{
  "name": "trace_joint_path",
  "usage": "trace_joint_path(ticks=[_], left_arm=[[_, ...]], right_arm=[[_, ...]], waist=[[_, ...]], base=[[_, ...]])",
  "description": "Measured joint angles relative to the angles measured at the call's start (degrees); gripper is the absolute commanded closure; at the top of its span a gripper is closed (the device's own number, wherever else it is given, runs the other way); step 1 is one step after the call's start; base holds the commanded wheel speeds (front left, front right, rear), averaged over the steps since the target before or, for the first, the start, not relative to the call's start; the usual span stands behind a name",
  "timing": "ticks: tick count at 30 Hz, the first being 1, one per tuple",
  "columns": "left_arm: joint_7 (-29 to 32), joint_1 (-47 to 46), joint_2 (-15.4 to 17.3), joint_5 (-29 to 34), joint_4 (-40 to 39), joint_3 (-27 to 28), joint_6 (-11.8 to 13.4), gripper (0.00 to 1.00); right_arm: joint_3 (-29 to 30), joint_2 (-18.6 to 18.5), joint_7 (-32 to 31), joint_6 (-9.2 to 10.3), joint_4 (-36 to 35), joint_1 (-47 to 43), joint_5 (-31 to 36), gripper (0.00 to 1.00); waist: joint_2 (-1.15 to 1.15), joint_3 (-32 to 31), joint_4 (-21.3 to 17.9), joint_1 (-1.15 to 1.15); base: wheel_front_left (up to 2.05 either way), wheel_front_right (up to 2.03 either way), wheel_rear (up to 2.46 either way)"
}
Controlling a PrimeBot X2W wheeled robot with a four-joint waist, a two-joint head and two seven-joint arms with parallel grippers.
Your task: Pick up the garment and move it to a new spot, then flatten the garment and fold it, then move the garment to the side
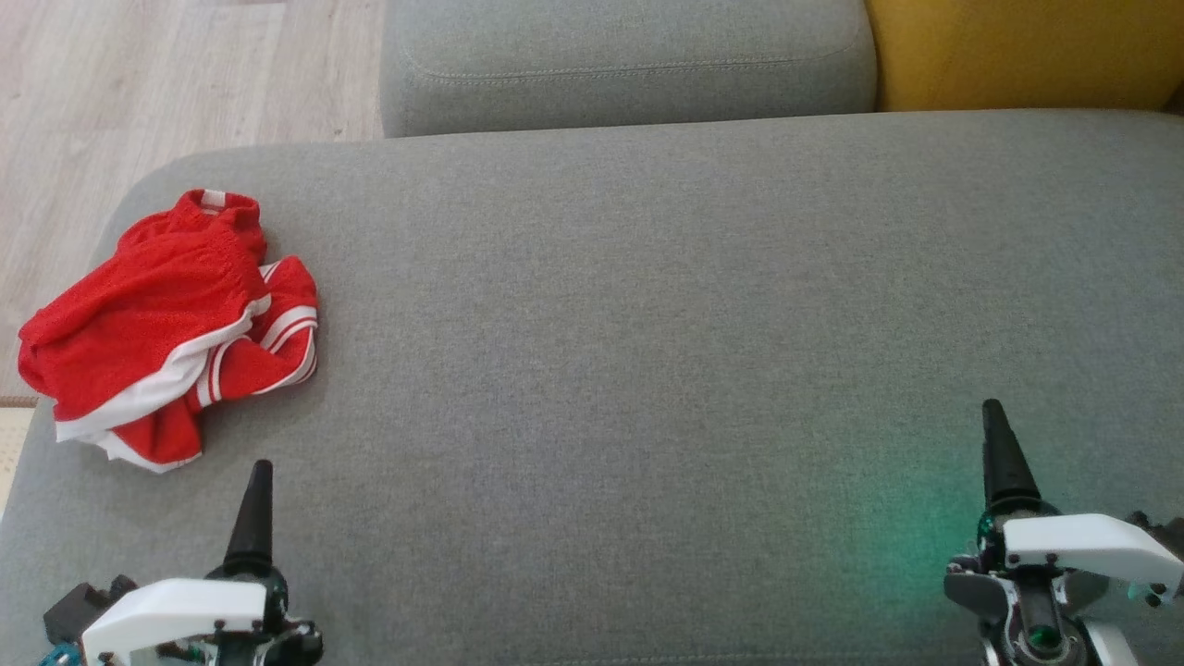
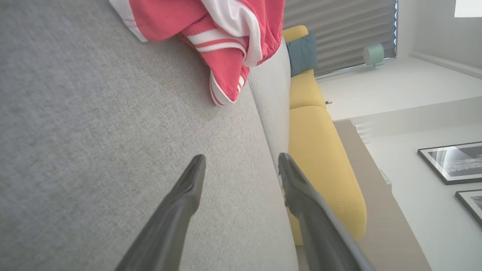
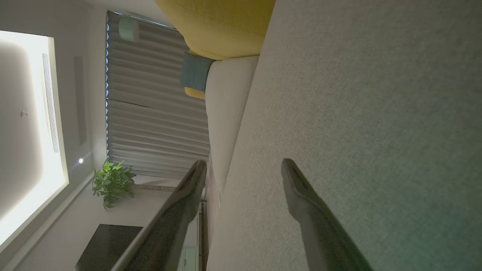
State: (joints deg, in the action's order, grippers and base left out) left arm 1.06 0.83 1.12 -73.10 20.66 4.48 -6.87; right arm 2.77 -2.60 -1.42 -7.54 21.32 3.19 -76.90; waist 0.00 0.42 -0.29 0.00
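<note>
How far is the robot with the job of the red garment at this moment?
Done: nothing that I can see; the red garment lies bunched up near the left edge of the grey cushion, neither flat nor folded. In hand: nothing; the left claw and the right claw are both open and empty. Left: probably everything: picking it up, moving, flattening, folding and setting it aside.

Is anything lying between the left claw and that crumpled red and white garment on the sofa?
Nothing visible. Only bare grey fabric sofa cushion separates the open left gripper from the crumpled red, white-striped garment ahead of it.
</note>
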Motion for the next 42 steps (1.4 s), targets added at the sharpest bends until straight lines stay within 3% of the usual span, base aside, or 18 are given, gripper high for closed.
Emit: trace_joint_path(ticks=[12,31,42], left_arm=[[-1.9,0.0,0.0,12.1,-0.5,-0.1,0.8,0.00],[-4.8,-1.3,0.3,25.8,-0.6,-0.9,1.9,0.00],[-6.8,-1.7,0.8,34.0,-0.2,-1.8,3.9,0.00]], right_arm=[[-2.6,-0.2,2.2,0.00,0.0,1.2,10.9,0.00],[-4.2,-0.2,5.1,0.00,1.2,2.5,24.2,0.00],[-4.7,-0.2,7.0,0.00,2.0,3.6,33.1,0.00]], waist=[[0.00,0.0,-0.1,0.00],[0.00,0.2,-0.5,0.00],[0.00,0.3,-0.6,0.00]], base=[[0.00,0.00,0.00],[0.00,0.00,0.00],[0.00,0.00,0.00]])
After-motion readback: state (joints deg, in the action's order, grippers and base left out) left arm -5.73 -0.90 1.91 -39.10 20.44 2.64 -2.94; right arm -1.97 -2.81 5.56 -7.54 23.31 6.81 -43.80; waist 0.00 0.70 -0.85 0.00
